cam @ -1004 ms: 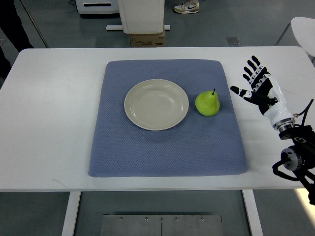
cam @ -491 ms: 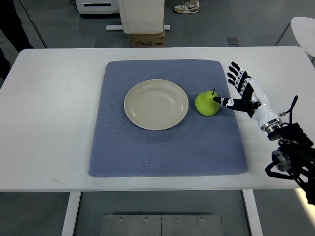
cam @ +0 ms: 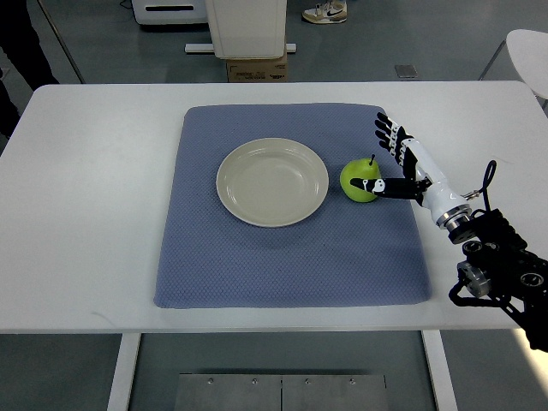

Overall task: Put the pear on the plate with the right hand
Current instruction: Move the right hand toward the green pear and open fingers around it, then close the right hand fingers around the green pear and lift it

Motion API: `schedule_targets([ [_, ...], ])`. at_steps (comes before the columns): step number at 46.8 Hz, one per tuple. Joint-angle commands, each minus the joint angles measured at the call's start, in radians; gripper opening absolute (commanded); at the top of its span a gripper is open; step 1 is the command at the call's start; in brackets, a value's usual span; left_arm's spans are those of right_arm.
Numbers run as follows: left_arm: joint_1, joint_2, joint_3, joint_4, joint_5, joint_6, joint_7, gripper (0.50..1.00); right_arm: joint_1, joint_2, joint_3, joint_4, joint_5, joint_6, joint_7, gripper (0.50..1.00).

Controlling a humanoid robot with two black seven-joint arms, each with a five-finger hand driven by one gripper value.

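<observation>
Right hand (cam: 392,158): your hand comes in from the right edge and sits just right of the pear, palm facing it, fingers spread and holding nothing.
Thumb (cam: 383,185): you can see its dark tip overlapping the pear's left half, touching or very nearly so; the picture does not settle which.
Fingers (cam: 384,130): fanned out behind and to the right of the pear, clear of it.
Arm: white forearm shell, then black joints and cables near the table's right edge.
Pear (cam: 360,179): rounded, smooth green skin, dark stem upright, standing on the mat just right of the plate, not on it.
Plate (cam: 272,181): round, cream, shallow, glossy, mid-mat.
Mat (cam: 282,257): blue-grey, squarish, woven-looking texture, rounded corners.
Table (cam: 94,214): smooth white top.
</observation>
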Motion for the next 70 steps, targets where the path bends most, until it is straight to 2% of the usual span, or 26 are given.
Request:
schedule_targets([
  [1, 0.000, 0.000, 0.000, -0.001, 0.000, 0.000, 0.000, 1.000, 0.004, 0.000, -0.013, -0.002, -0.001, -0.010, 0.000, 0.998],
  [15, 0.000, 0.000, 0.000, 0.000, 0.000, 0.000, 0.000, 1.000, 0.029, 0.000, -0.098, -0.005, -0.002, -0.101, 0.000, 0.995],
  [29, 0.000, 0.000, 0.000, -0.001, 0.000, 0.000, 0.000, 1.000, 0.030, 0.008, -0.123, -0.006, -0.004, -0.119, 0.000, 0.989],
  [56, 0.000, 0.000, 0.000, 0.000, 0.000, 0.000, 0.000, 1.000, 0.069, 0.045, -0.221, -0.034, -0.005, -0.236, 0.000, 0.972],
  [70, 0.000, 0.000, 0.000, 0.000, 0.000, 0.000, 0.000, 1.000, 0.072, 0.055, -0.243, -0.066, -0.005, -0.239, 0.000, 0.962],
])
